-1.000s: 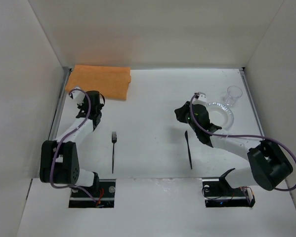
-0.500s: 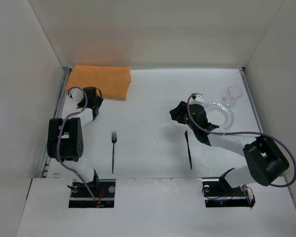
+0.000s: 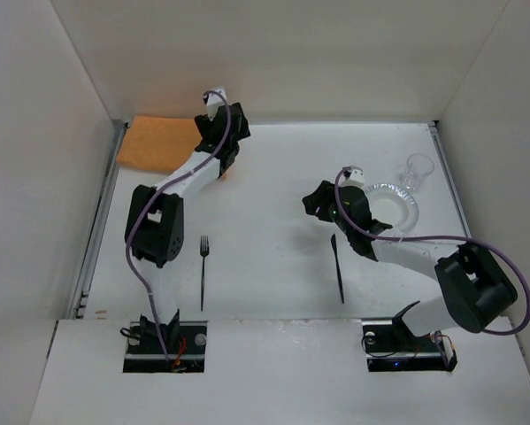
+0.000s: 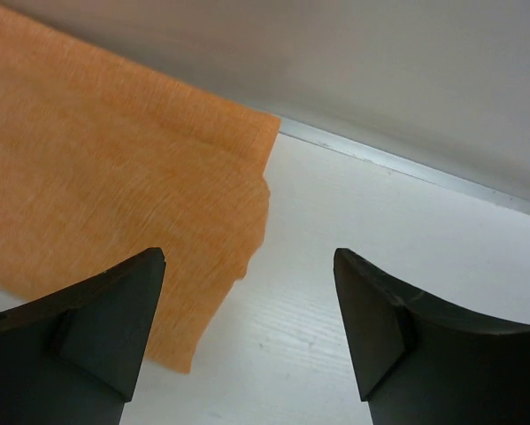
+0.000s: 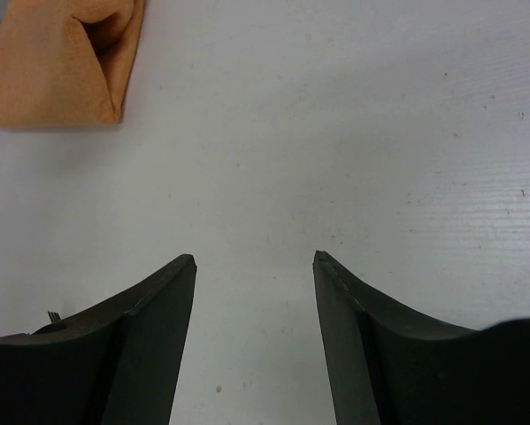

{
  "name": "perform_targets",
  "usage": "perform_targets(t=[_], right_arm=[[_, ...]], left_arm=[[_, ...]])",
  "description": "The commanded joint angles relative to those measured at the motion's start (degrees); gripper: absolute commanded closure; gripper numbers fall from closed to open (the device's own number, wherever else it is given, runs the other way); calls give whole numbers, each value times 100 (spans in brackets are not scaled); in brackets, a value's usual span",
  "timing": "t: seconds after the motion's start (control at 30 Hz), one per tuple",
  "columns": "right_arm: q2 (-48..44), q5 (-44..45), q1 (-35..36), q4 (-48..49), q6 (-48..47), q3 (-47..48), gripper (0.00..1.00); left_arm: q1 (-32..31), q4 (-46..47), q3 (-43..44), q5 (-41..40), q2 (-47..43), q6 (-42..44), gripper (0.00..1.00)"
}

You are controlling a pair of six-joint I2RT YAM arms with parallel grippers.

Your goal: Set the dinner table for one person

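The dinner table [image 3: 273,168] is a flat white surface. A black fork [image 3: 203,266] lies left of centre and a black knife [image 3: 338,266] lies right of centre. A clear-rimmed plate [image 3: 399,205] and a clear glass [image 3: 418,170] stand at the far right. My left gripper [image 3: 232,133] hangs open over the right end of the orange cloth [image 3: 158,146]. In the left wrist view the cloth's [image 4: 96,204] edge runs between the left gripper's [image 4: 247,266] fingers, which hold nothing. My right gripper [image 3: 312,204] stands open and empty just left of the plate, above bare table [image 5: 335,133].
Metal rails [image 3: 95,230] run along the table's side edges, and one [image 4: 406,164] shows at the back wall. White walls close in the left, right and far sides. The right wrist view catches the cloth [image 5: 61,62] at top left.
My left arm has swung from the left side up to the cloth's far right corner, and its jaws have opened. My right gripper has opened and shifted slightly left.
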Motion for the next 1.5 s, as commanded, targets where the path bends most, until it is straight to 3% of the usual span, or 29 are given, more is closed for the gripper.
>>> perform_targets(t=[0.0, 0.17, 0.4, 0.47, 0.53, 0.6, 0.7, 0.87, 1.0, 1.23, 1.47], right_arm=[[-147, -43, -21, 279, 10, 116, 38], [-226, -43, -48, 314, 19, 63, 37], [-121, -87, -30, 314, 36, 115, 37], [-138, -87, -21, 323, 36, 107, 37], [-129, -87, -30, 340, 45, 98, 37], [-138, -87, -30, 340, 45, 89, 37], [-226, -44, -48, 384, 45, 37, 37], [-366, 27, -65, 490, 45, -78, 37], [-586, 351, -188, 656, 168, -314, 37], [-946, 519, -592, 709, 528, -631, 37], [-675, 440, -584, 674, 564, -518, 37]], left_arm=[[-58, -897, 1127, -198, 754, 1193, 24], [-234, -1997, 2667, -277, 1827, 1852, 24], [-314, -2042, 2905, -963, 2443, 2582, 27], [-296, -2015, 2914, -981, 2549, 2670, 34], [-296, -1972, 2897, -919, 2575, 2688, 58], [-305, -1910, 2879, -884, 2593, 2697, 73], [-366, -1796, 2800, -761, 2567, 2723, 86], [-577, -1146, 2081, -464, 2128, 2724, 93], [-1129, -655, 1308, 415, 1452, 2749, 93], [-1754, -135, -334, 1224, 91, 2653, 93], [-1650, 120, -2050, 1094, -1545, 2363, 85]])
